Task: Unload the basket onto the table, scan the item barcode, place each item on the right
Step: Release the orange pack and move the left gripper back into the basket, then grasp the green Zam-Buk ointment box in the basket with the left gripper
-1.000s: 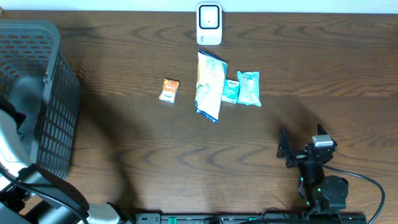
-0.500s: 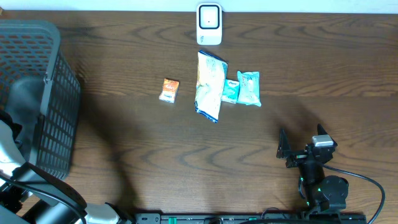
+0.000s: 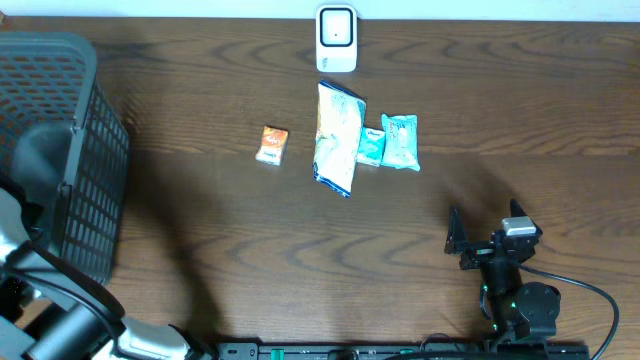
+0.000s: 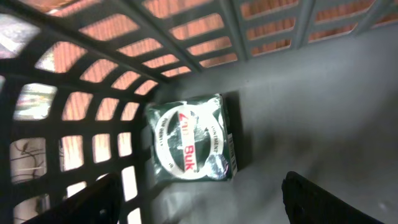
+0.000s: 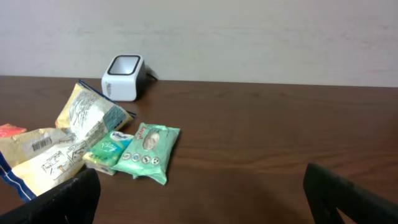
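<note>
My left tool (image 4: 205,202) gapes empty over the basket (image 4: 186,37) floor, the green box (image 4: 193,146) flat just ahead of it; light, stiff carton, I judge, best pinched across its sides.

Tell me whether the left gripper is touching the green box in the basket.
Apart. The left wrist view shows the left gripper open above the green box, with a clear gap between each finger and the box.
</note>
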